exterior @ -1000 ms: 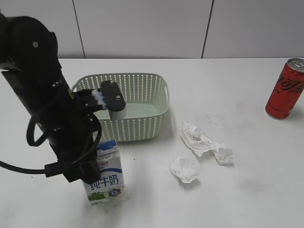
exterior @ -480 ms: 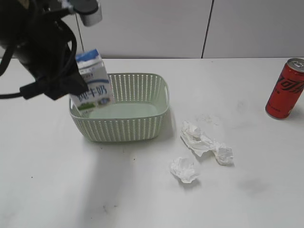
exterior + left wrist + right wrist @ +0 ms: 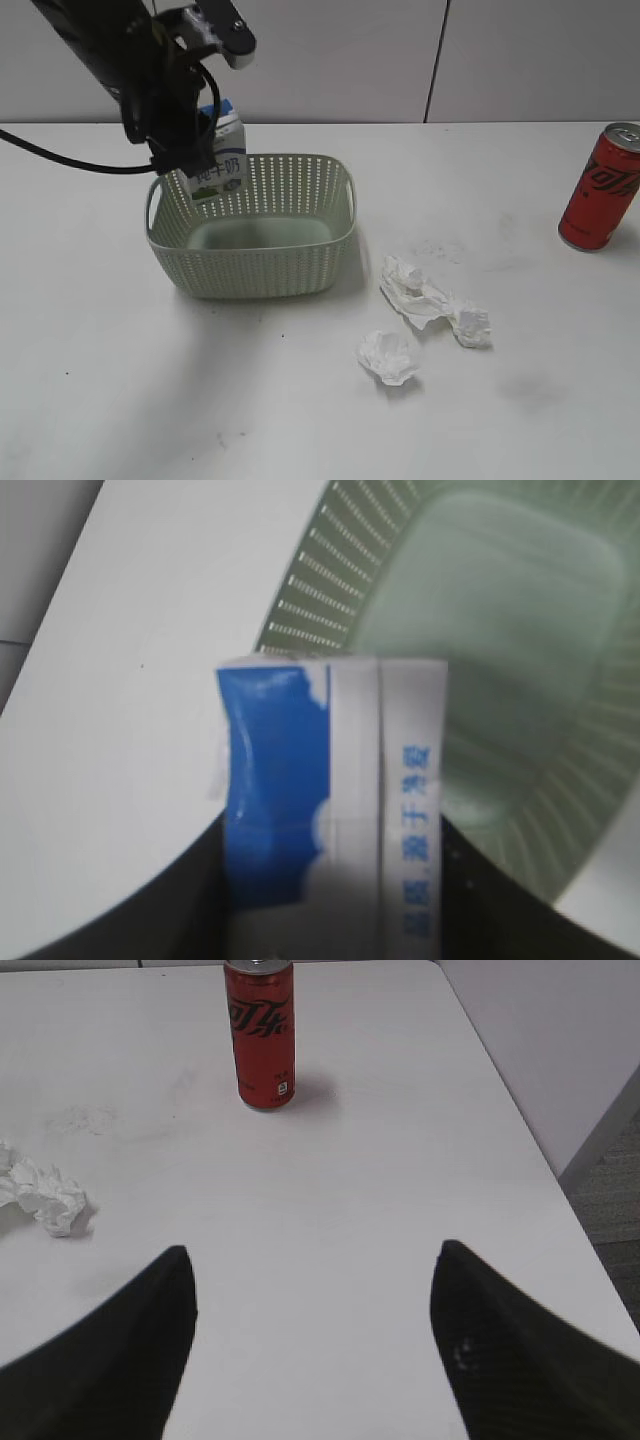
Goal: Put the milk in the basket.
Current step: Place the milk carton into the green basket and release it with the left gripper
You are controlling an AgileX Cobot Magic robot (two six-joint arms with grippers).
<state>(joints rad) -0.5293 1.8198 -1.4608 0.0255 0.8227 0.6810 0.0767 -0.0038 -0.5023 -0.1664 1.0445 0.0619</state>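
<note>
The milk carton [image 3: 218, 152], white with a blue top and blue Chinese characters down its side, is held clear of the counter [image 3: 520, 420] above the back-left corner of the sage-green lattice basket [image 3: 262, 268]. Its long axis is near upright, tilted slightly. The left gripper [image 3: 196, 150] jaws are clamped on it. The right gripper [image 3: 312, 1335] jaws stand apart over bare counter, well short of the red Coca-Cola can [image 3: 259, 1032].
</note>
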